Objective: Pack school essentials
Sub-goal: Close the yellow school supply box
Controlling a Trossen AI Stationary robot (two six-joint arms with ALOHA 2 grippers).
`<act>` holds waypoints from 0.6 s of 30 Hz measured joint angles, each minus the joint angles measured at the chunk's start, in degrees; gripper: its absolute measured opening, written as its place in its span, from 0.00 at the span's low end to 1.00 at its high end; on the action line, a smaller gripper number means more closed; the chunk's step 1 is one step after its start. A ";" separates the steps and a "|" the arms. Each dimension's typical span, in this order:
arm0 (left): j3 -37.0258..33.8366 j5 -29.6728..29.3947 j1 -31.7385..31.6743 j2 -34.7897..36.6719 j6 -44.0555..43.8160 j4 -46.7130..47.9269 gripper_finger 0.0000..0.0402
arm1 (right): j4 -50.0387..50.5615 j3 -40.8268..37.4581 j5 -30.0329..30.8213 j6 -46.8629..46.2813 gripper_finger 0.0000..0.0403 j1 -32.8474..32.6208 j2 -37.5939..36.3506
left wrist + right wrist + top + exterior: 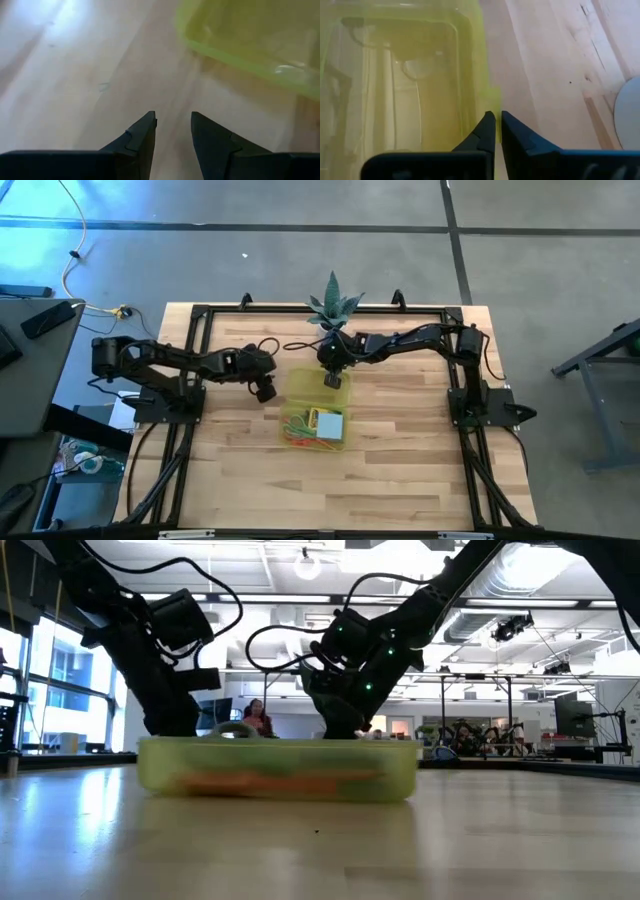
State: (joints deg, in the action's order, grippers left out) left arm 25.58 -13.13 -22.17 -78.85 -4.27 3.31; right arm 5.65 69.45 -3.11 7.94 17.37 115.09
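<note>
On the wooden bench [400, 470], stationery [318, 427] lies in the case [300, 392]: light, thin, slippery. Right hand [497, 131] is closed on the edge of its far lid; left hand [173, 131] is part-open, empty.

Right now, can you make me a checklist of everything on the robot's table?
Surface: wooden table, bare around the case.
Job's things: blue notepad and orange things and green-handled scissors lie inside the open yellow-green case; its lid half is empty.
Clutter: spiky plant at the far edge.
Grippers: right gripper shut on the lid's edge; left gripper open, empty, over bare wood beside the case.
Cables: black leads along the arms; a yellow cord on the floor.
Surroundings: grey floor, a workshop hall, a person far behind.
</note>
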 joint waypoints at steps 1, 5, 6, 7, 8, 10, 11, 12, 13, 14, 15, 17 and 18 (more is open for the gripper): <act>0.00 1.67 -0.63 0.00 -0.02 0.00 0.29 | 0.00 0.00 0.18 0.00 0.01 0.00 0.00; 0.00 6.61 -3.15 0.00 0.00 0.05 0.29 | 0.07 0.00 1.24 0.01 0.02 -0.13 -0.19; 0.00 7.47 -3.74 0.00 -0.01 0.04 0.29 | 0.12 0.00 1.34 0.04 0.02 -0.13 -0.38; 0.00 8.19 -4.32 0.00 0.00 0.06 0.29 | 0.25 0.00 1.42 0.11 0.02 -0.13 -0.74; 0.00 8.83 -4.83 0.00 -0.01 0.06 0.29 | 0.44 0.00 1.48 0.43 0.02 -0.15 -1.22; 0.00 10.28 -5.83 0.00 0.00 0.07 0.29 | 0.48 0.00 1.57 1.03 0.02 -0.15 -2.31; 0.00 11.12 -6.27 0.00 0.00 0.05 0.29 | 0.52 0.02 1.62 1.11 0.02 -0.15 -2.85; 0.00 11.74 -6.64 0.00 0.02 0.02 0.29 | 0.72 0.02 1.83 1.13 0.02 -0.15 -3.33; 0.00 12.30 -7.02 0.00 0.00 0.02 0.29 | 0.87 0.02 2.15 1.32 0.02 -0.18 -3.78; 0.00 12.83 -7.39 0.00 0.01 -0.09 0.29 | 1.13 0.02 2.43 1.46 0.02 -0.25 -4.17; 0.00 13.55 -7.78 0.00 0.01 -0.28 0.29 | 1.18 0.02 2.75 1.58 0.02 -0.37 -4.33; 0.00 14.94 -8.62 0.00 -0.03 -1.26 0.29 | 1.29 0.02 3.27 2.57 0.02 -0.72 -4.76; 0.00 15.53 -8.98 0.00 -0.51 -2.10 0.29 | 1.12 0.02 3.74 3.16 0.02 -1.09 -4.94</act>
State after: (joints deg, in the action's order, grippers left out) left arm 25.58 2.40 -31.15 -78.85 -4.78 1.21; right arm 6.77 69.47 0.63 11.10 16.28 110.15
